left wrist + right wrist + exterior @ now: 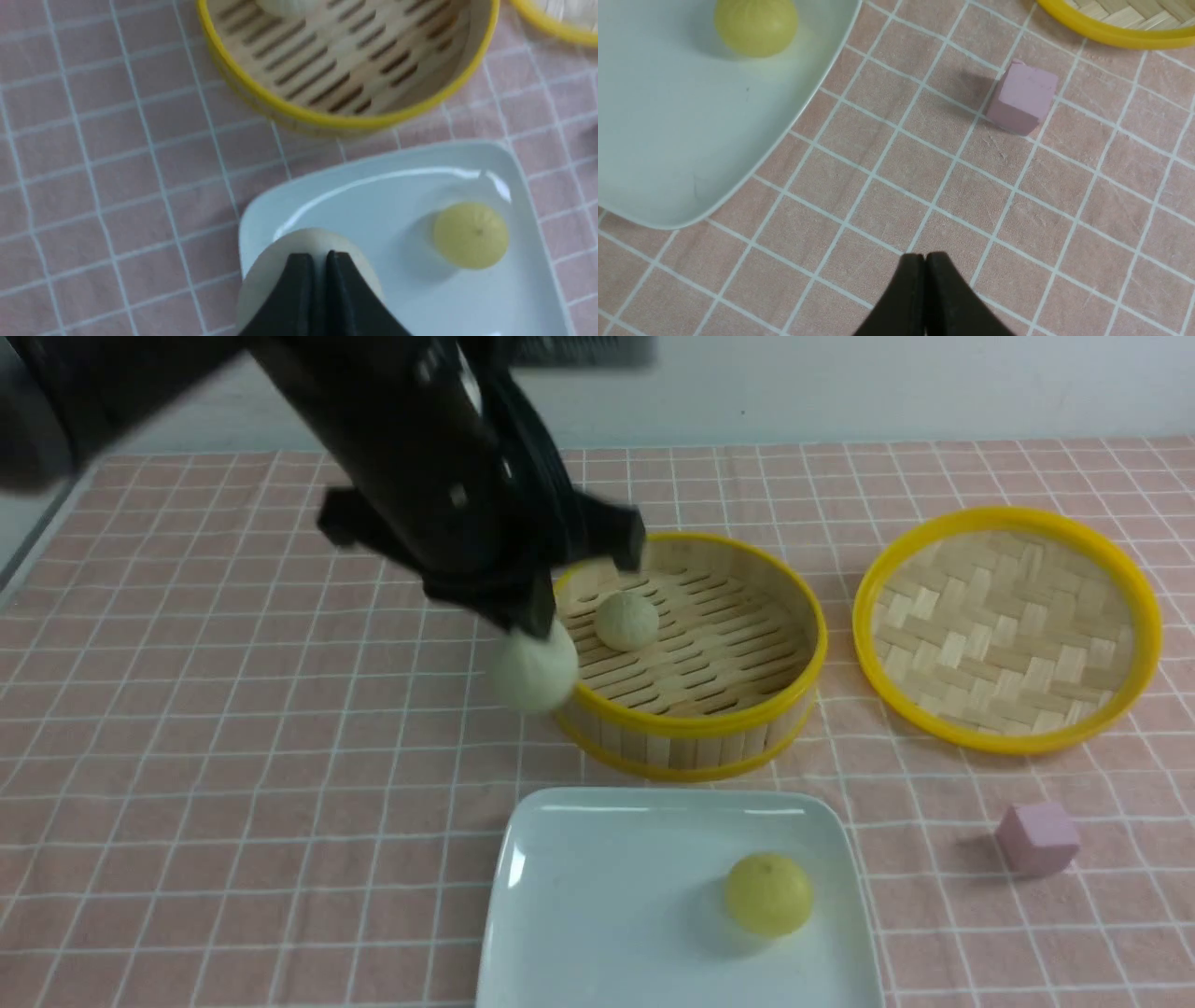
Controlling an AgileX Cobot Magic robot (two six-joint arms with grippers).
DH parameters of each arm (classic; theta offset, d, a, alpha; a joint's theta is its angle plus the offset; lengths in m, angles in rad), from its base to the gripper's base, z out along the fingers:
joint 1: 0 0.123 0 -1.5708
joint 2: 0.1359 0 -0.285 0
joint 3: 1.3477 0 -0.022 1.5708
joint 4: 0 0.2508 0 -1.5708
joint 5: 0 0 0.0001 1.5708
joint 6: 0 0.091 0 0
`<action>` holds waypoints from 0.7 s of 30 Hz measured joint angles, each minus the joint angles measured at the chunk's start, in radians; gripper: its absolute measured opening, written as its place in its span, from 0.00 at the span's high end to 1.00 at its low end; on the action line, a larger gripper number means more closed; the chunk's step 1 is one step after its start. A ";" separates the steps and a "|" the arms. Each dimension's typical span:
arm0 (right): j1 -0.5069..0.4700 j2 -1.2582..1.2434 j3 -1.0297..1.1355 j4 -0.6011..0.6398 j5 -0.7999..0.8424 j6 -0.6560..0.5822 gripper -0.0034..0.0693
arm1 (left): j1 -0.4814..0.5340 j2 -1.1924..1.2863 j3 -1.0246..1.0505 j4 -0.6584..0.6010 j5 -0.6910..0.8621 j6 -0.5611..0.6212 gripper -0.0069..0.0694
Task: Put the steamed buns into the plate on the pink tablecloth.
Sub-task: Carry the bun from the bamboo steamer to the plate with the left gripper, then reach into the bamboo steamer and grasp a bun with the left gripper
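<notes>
front view: the left claw (540, 621) is clamped on one pale bun (534, 672), up in the air just beside the steamer basket (709, 733) and not over the plate (597, 896). one yellow bun (768, 893) lies in the plate. one basket bun (627, 621) is left inside the basket. so one is done and two are not.

i count three buns, one plate, one basket, one lid (1008, 625) and one pink cube (1036, 838), all but the held bun on the pink tablecloth (233, 756).

left wrist view: the claw tips pinch the pale bun, and the plate's corner is close by.

right wrist view: the right claw (924, 263) is pressed together and holds nothing.
</notes>
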 joint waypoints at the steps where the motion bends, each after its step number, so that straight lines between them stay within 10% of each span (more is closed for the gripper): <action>1: 0.000 0.000 0.000 0.000 -0.001 0.000 0.93 | -0.029 0.008 0.067 0.000 -0.073 -0.017 0.88; 9: 0.000 0.000 0.000 0.000 -0.001 0.000 0.91 | -0.089 0.079 0.328 -0.007 -0.469 -0.184 0.81; 21: 0.000 0.000 0.000 0.003 -0.008 0.000 0.89 | -0.072 0.109 0.289 0.023 -0.490 -0.204 0.41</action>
